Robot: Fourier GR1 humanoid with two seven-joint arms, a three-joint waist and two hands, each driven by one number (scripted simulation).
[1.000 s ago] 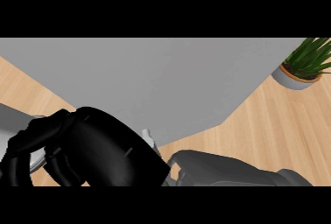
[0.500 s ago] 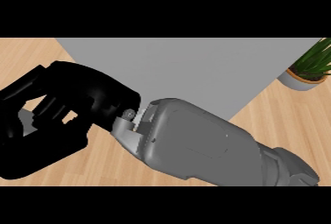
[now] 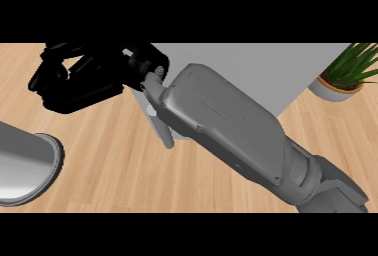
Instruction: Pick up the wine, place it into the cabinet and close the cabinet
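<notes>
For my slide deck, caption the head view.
Right hand over the wooden counter beside a grey panel, potted plant at right.

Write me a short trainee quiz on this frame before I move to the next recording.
1. True or false: a wine bottle is visible in the head view.
2. Where does the potted plant stand? A) upper right B) lower left C) bottom centre
3. From which corner of the view does the grey forearm carrying the black robot hand come in?
Key: 1 false; 2 A; 3 the lower right.
</notes>
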